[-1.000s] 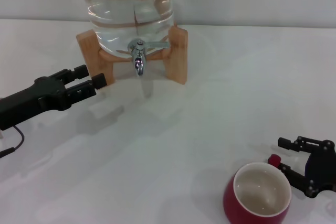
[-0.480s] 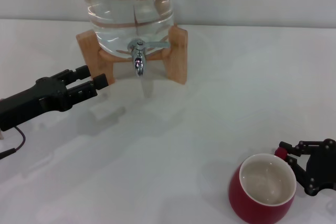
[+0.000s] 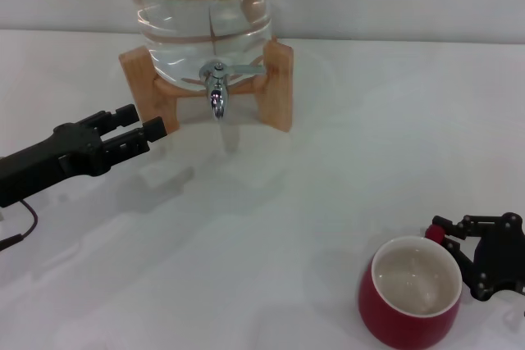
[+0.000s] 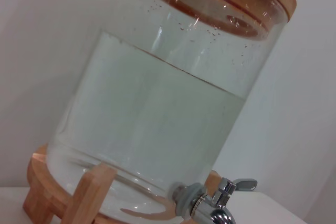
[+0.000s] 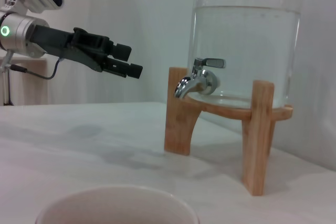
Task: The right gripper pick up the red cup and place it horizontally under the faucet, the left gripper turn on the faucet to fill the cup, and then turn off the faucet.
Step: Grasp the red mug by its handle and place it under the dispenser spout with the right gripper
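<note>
- The glossy red cup (image 3: 410,293) with the cream-white inside is sitting upright on the white table (image 3: 344,170) at the near right, well apart from the faucet.
- The black right gripper (image 3: 454,245) is closing its 2 fingers on the cup's small red handle at the far-right side of the rim.
- The black left gripper (image 3: 144,126) is hovering left of the small chrome faucet (image 3: 216,86), fingers widely parted, holding nothing.
- The faucet is jutting from the large clear water jar (image 3: 203,6) on the wooden stand (image 3: 279,84).

It looked like a robot test lab: a bare white bench (image 3: 344,161) and plain white wall surrounded a water jar (image 3: 203,6) on its wooden stand (image 3: 279,88)
</note>
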Controlling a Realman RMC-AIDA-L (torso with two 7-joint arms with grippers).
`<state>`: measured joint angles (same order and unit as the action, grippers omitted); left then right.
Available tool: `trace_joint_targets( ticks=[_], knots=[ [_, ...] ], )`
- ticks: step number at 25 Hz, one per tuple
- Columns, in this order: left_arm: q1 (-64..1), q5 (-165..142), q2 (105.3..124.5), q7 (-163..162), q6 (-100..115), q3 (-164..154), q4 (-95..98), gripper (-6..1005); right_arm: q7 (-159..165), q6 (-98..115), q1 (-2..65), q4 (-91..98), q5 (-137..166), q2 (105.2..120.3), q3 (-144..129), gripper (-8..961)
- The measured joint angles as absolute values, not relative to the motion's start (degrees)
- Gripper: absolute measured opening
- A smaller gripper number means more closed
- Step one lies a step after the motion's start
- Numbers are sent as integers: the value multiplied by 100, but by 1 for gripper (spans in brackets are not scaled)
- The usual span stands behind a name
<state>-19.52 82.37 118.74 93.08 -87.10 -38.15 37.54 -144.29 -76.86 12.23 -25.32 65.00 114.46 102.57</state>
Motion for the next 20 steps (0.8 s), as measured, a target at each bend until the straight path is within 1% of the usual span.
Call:
trace_joint_targets(
  ticks=[12,20],
  knots=[
    [-1937,8229,11874,9308,-8662,-3817,3753,779,-14257,-7626,1350,-2521,6145,11514,10181,124],
    [-1923,7940,11878,9271,-8547,-3802,3723,779,-14112,-7480,1511,-2570,6131,11531,10131,124]
  ],
)
